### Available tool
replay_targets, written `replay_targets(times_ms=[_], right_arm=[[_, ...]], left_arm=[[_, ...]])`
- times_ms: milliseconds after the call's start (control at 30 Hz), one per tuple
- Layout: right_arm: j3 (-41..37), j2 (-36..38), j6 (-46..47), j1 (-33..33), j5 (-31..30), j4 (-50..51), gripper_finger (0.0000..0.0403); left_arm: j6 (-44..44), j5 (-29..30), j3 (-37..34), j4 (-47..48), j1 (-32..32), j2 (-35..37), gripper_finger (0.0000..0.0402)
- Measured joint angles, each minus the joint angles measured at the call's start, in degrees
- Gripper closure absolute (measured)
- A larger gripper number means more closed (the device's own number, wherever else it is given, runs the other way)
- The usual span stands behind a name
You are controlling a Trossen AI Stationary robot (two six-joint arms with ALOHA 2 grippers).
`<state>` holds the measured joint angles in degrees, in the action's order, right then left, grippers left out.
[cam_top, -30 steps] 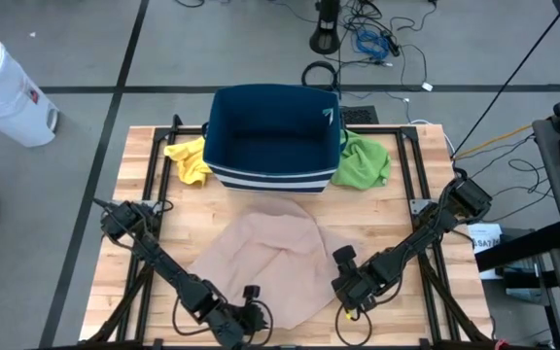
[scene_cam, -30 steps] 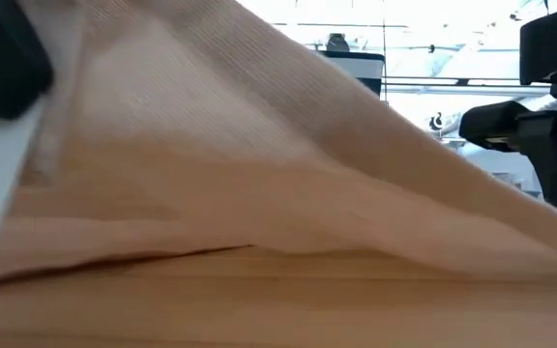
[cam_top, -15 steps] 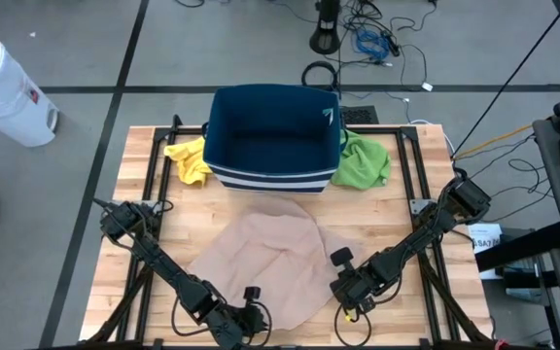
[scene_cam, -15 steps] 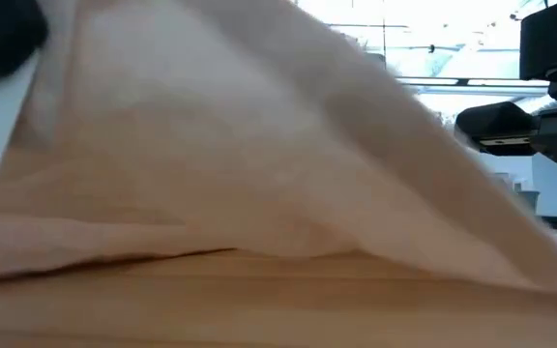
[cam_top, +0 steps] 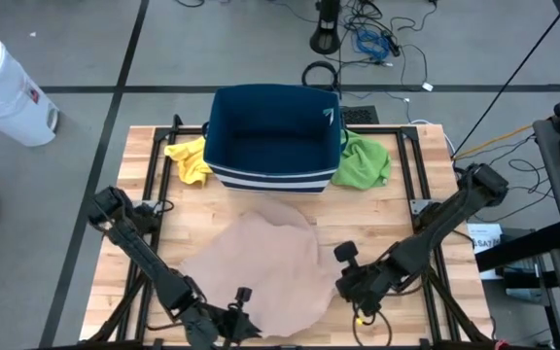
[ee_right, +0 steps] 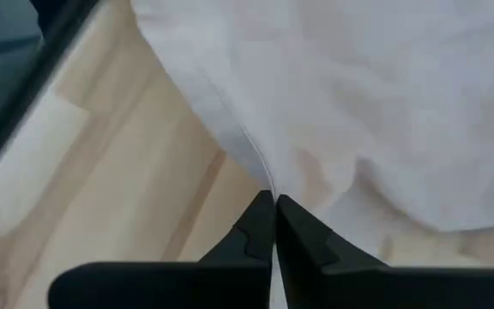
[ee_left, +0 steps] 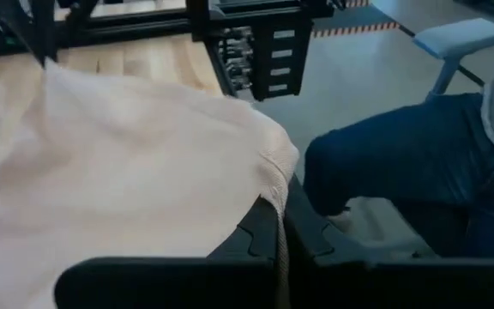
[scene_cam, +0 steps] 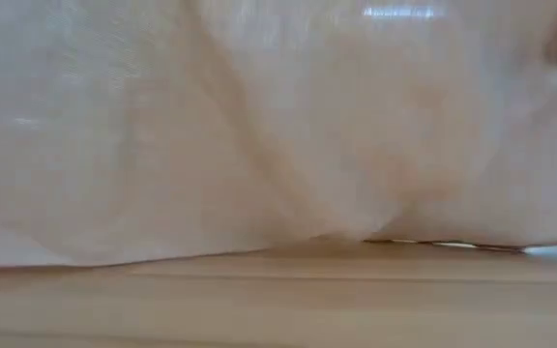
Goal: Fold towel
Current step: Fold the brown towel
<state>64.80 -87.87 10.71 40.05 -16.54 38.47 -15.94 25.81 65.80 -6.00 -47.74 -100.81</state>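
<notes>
Even, diffuse overhead light filled the high view, leaving only faint, soft shadows on the wooden table [cam_top: 406, 194]. The low view was washed out and hazy, the beige towel [scene_cam: 259, 126] so close that it blurred, with a small glare patch near its upper edge. Both wrist views were soft, the nearest dark fingers [ee_left: 264, 240] out of focus.

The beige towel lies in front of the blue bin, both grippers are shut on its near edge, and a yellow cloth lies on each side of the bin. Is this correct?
Not fully. The high view shows a yellow cloth only on the left of the blue bin; the cloth on the right is green. The rest holds: the beige towel lies in front of the bin, and the left gripper and right gripper are shut on its near edge.
</notes>
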Motion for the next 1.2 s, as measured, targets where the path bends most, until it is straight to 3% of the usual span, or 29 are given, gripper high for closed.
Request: replay_targets(times_ms=[200, 433, 667, 1067, 1200], right_arm=[[5.2, 5.3, -4.6, 0.0, -1.0, 2.4, 0.0403], [9.4, 6.2, -8.9, -1.3, -1.2, 9.0, 0.0403], [9.4, 2.9, -17.5, -5.3, 3.1, 9.9, 0.0403], [9.6, 4.0, -30.5, -14.0, 1.4, 7.8, 0.0403], [9.6, 4.3, -37.1, -17.2, -0.1, 7.1, 0.0403]], left_arm=[[-0.8, 0.4, 0.0, 2.8, -1.2, 2.9, 0.0401], [-4.3, 2.0, 0.0, 4.2, -2.5, 3.5, 0.0401], [-9.4, 11.1, 0.0, 8.9, -3.9, 3.5, 0.0401], [-12.2, 30.6, 0.0, 14.3, -7.5, 3.5, 0.0401], [-13.4, 32.2, 0.0, 18.1, -7.3, 3.5, 0.0401]])
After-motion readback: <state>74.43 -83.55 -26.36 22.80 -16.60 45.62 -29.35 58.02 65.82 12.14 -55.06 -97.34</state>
